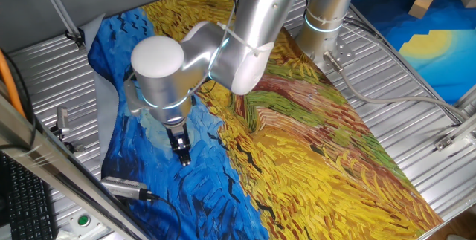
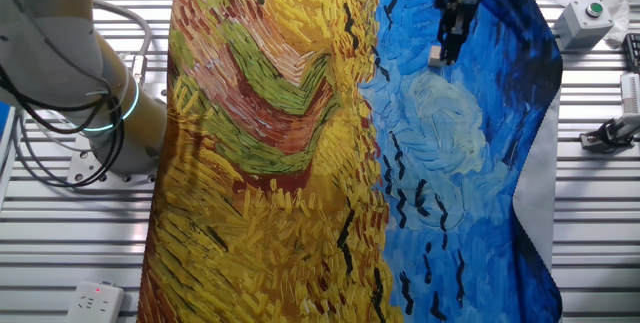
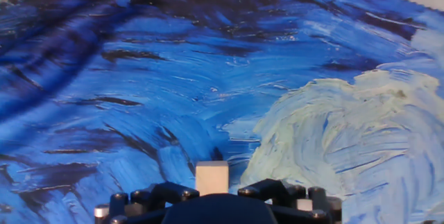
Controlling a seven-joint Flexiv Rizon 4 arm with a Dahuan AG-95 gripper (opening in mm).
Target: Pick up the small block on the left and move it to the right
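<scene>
The small block (image 3: 211,177) is a tiny pale tan cube resting on the blue part of the painted cloth (image 3: 139,78). In the hand view it sits just ahead of and between my two black fingertips (image 3: 179,193), with a narrow gap still showing on its right side. My gripper (image 1: 183,157) points straight down at the cloth's left side, its tips raised well above the surface. In the other fixed view the gripper (image 2: 448,51) stands over the block (image 2: 437,57). The jaws are wide open above the block, not clamped on it.
A much larger tan wooden block (image 1: 424,1) lies far off at the back right on another blue cloth. A grey device with a green button (image 2: 585,18) and a metal clamp (image 2: 610,133) sit beside the cloth's edge. The yellow field of the cloth (image 1: 320,158) stretches to the right.
</scene>
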